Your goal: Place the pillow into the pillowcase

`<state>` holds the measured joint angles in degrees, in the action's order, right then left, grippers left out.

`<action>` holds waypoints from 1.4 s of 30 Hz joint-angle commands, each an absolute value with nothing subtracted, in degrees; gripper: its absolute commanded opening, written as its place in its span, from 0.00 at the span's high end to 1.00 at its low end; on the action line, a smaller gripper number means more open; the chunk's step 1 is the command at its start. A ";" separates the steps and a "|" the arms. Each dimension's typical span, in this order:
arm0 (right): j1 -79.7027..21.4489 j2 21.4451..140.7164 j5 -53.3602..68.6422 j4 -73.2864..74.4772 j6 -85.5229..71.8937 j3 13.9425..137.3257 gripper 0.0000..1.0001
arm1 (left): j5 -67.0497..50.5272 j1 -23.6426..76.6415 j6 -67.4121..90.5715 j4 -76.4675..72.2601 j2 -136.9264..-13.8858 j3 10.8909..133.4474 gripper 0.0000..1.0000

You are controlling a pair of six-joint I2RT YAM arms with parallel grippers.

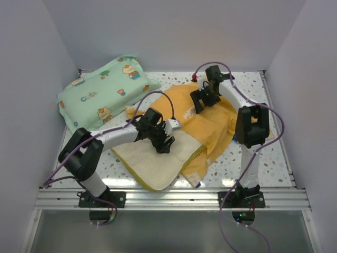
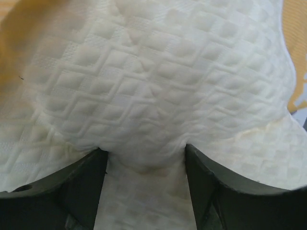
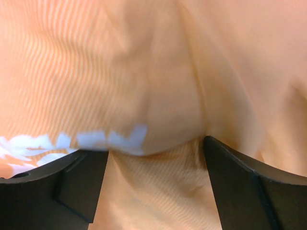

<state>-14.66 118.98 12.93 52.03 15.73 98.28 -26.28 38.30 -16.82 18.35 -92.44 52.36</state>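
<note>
The cream quilted pillow (image 1: pixel 150 161) lies at the front centre of the table, its far end on or in the orange-yellow pillowcase (image 1: pixel 210 124), which spreads rumpled to the right. My left gripper (image 1: pixel 162 142) is at the pillow's far edge. In the left wrist view my left gripper (image 2: pixel 144 153) has a plump bulge of the pillow (image 2: pixel 153 86) between its open fingers. My right gripper (image 1: pixel 201 103) is down on the back part of the pillowcase. In the right wrist view my right gripper (image 3: pixel 156 143) is wide apart, pressed into the orange cloth (image 3: pixel 158 72) with white lettering.
A mint-green cartoon-print pillow (image 1: pixel 105 92) lies at the back left. White walls close in the table on three sides. A metal rail (image 1: pixel 174 197) runs along the near edge. A blue bit of the case shows at the front (image 1: pixel 197 184).
</note>
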 commanded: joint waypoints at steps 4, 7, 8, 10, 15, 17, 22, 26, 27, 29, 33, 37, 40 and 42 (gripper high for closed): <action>-13.98 118.32 11.95 47.99 14.24 113.48 0.14 | -23.91 35.60 -13.08 12.12 -93.26 61.87 0.22; -13.45 105.77 12.22 46.41 13.98 100.85 0.14 | -22.76 35.51 -12.84 14.41 -87.99 59.87 0.11; -13.19 99.82 12.13 45.88 13.89 93.41 0.14 | -22.68 35.94 -11.96 14.41 -85.63 59.24 0.10; -12.83 94.24 12.30 46.93 14.58 86.52 0.14 | -22.41 37.43 -9.94 14.50 -84.21 58.36 0.05; -11.60 84.48 13.44 52.54 14.50 69.10 0.12 | -21.58 42.52 -4.15 12.93 -84.81 58.89 0.00; -11.60 83.67 14.06 52.30 13.63 64.63 0.10 | -19.43 44.20 -1.77 12.66 -86.56 59.59 0.00; -11.60 87.70 16.34 47.71 7.21 59.76 0.01 | -11.18 46.58 9.83 7.83 -87.28 57.75 0.00; -11.51 91.57 17.48 42.45 1.24 58.62 0.05 | -6.43 49.65 12.48 4.66 -86.92 55.55 0.00; -11.77 93.06 16.53 43.32 0.45 58.80 0.06 | -4.85 50.18 13.00 4.75 -87.36 55.89 0.00; -11.78 96.41 17.05 43.50 -2.02 58.71 0.11 | -3.52 51.76 13.80 5.53 -88.85 56.42 0.00; -11.69 99.66 17.84 41.22 -4.91 58.36 0.44 | 0.00 55.54 15.64 6.85 -92.10 58.96 0.00; -11.60 101.61 19.07 40.61 -4.75 58.62 1.00 | 4.30 58.62 16.87 10.19 -96.85 62.92 0.00; -11.43 95.82 21.70 38.33 -5.01 56.61 1.00 | 5.63 58.97 18.19 10.64 -99.92 64.33 0.00; -11.51 91.52 25.81 37.79 -4.84 55.02 1.00 | 6.50 58.89 19.15 9.50 -101.60 64.34 0.02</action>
